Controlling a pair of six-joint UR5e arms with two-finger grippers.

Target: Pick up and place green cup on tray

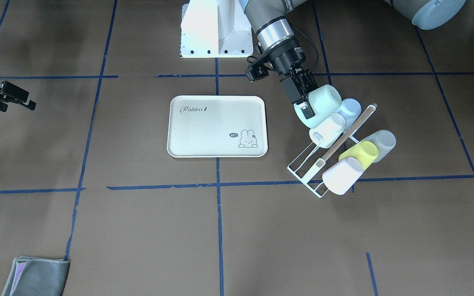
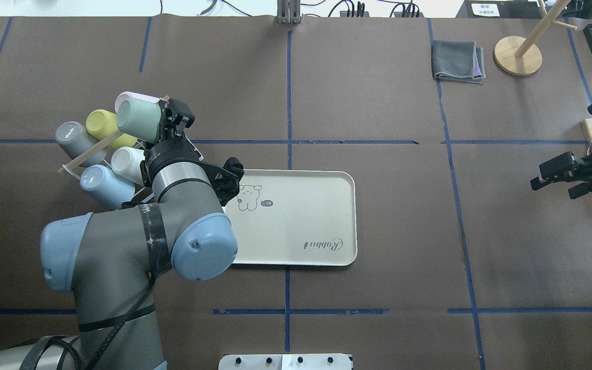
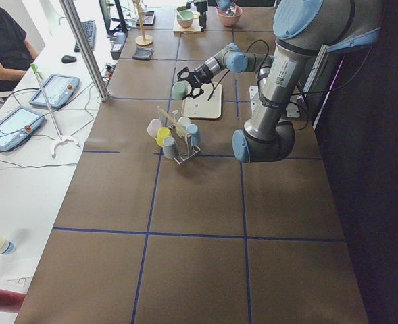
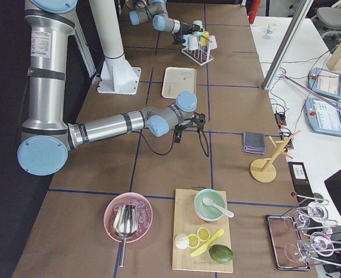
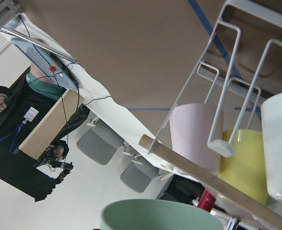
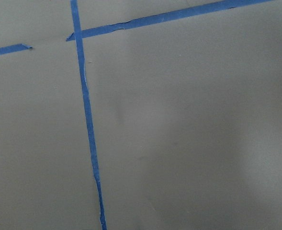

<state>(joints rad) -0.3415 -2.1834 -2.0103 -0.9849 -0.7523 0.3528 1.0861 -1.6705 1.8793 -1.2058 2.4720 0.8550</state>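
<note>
At the rack end of the table, on the robot's left, the left gripper [image 1: 306,107] is clamped on the small pale mint-green plastic cup [image 1: 323,102]. Fingers are closed only to cup width, with one black finger [image 1: 303,107] lying along the outer wall near the rim. The side view shows the cup in the air, above the white wire rack with a wooden bar [image 1: 344,137] and touching neither rack nor table. It is tilted, mouth pointing toward the tray. The wrist view shows only its green rim at the bottom edge, with the rack wires beyond.

Cream-white rectangular "Rabbit" tray [image 1: 212,127] lies flat mid-table, just beside the rack, nothing on it. Green cup is near its edge but not over it.

On the rack, all tilted:
- pale blue cup [image 1: 350,109]
- white cup [image 1: 329,129]
- yellow cup [image 1: 362,154]
- grey cup [image 1: 383,144]
- pinkish-white cup [image 1: 344,174]

Right gripper [image 2: 553,186] hangs well apart at the far side of the table. Its fingers look apart and hold nothing, and its wrist view shows only brown table paper and blue tape.
</note>
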